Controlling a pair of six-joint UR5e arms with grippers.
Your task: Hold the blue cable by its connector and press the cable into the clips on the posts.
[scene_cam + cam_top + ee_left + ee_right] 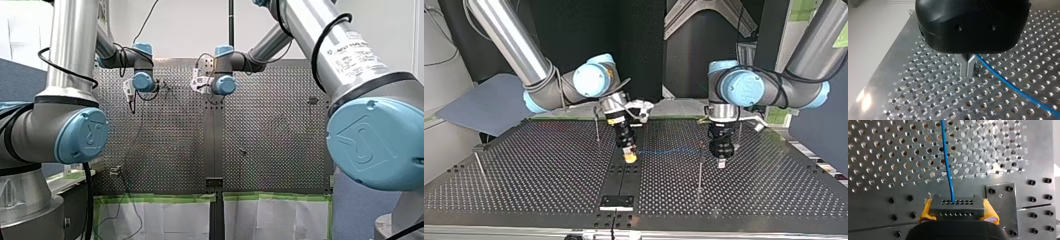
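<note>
Bright light floods the table in my wrist views — hot glare at its edge. My left gripper looms dark and blurred; the top view's backdrop is black.

The table is bare perforated metal, kinda brushed, with bright glare off the hole rims. The blue cable has a smooth, slightly glossy plastic jacket. The connector is matt dark grey plastic. My right gripper's pads look like soft yellow rubber, ragged at the edges. My left gripper is matt black plastic up top with bare metal fingers.
</note>
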